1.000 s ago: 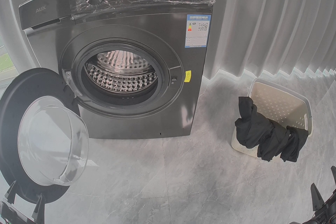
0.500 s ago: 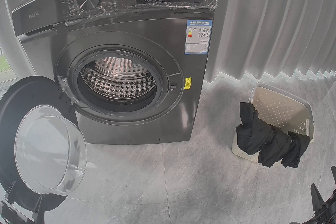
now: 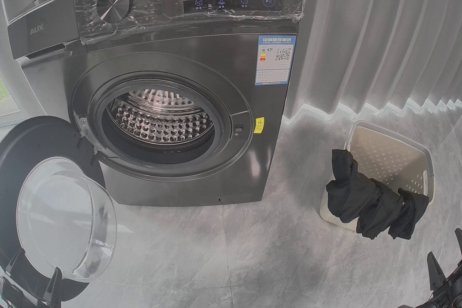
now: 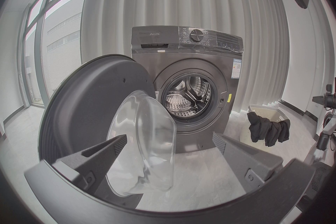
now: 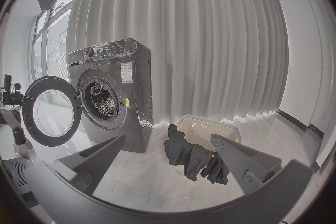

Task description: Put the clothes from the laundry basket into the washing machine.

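Progress, judged by how things lie, is only the groundwork; no garment has gone in. The dark grey front-loading washing machine (image 3: 183, 58) stands on the pale marbled floor (image 3: 240, 251) against a white pleated curtain (image 3: 385, 10). Its round dark door with the clear domed glass (image 3: 29, 145) is swung fully open to the robot's left, so the opening step is done. Behind the port the studded steel drum (image 3: 159, 119) shows bare metal, with no cloth visible inside.

To the right of the machine, apart from it and near the curtain, sits the cream perforated plastic laundry basket (image 3: 390, 155). The black clothes (image 3: 370, 203) are a crumpled bundle draped over the basket's near rim, partly inside and partly hanging down its outer wall toward the floor. Whether this is one garment or several I cannot tell.

The left pincer (image 4: 166, 140) is low in front of the open door, released, its fingers spread wide with nothing between them. The right pincer (image 5: 167, 139) faces the basket from well apart, likewise spread and empty.

What is left is nearly everything: reaching the basket, gripping the black cloth, carrying it across to the port and pushing it into the drum.
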Tool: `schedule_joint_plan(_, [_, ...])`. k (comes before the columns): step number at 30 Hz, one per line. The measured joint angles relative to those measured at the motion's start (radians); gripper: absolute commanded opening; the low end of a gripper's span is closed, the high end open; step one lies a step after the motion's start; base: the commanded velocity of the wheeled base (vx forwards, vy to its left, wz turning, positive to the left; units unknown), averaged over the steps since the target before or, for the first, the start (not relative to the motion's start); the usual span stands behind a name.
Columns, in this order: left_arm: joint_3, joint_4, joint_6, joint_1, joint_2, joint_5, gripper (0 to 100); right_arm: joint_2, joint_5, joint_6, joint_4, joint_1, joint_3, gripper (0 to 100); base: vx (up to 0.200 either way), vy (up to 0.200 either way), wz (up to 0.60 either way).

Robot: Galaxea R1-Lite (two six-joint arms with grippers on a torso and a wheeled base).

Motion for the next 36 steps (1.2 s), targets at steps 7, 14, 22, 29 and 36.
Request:
schedule_joint_plan(7, [0.000, 0.000, 0.002, 0.000, 0.000, 0.000, 100, 0.000, 0.000, 0.000, 0.000, 0.001, 0.000, 100, 0.000, 0.000, 0.00])
schedule_joint_plan(14, [0.000, 0.000, -0.003, 0.000, 0.000, 0.001, 100, 0.000, 0.000, 0.000, 0.000, 0.001, 0.000, 100, 0.057, 0.000, 0.00])
schedule_joint_plan(22, [0.000, 0.000, -0.005, 0.000, 0.000, -0.003, 100, 0.001, 0.000, 0.000, 0.000, 0.001, 0.000, 100, 0.025, 0.000, 0.00])
schedule_joint_plan(29, [0.000, -0.001, -0.008, 0.000, 0.000, -0.004, 100, 0.001, 0.000, 0.000, 0.000, 0.001, 0.000, 100, 0.057, 0.000, 0.00])
schedule_joint_plan(36, [0.000, -0.001, -0.009, 0.000, 0.000, -0.004, 100, 0.001, 0.000, 0.000, 0.000, 0.001, 0.000, 100, 0.200, 0.000, 0.00])
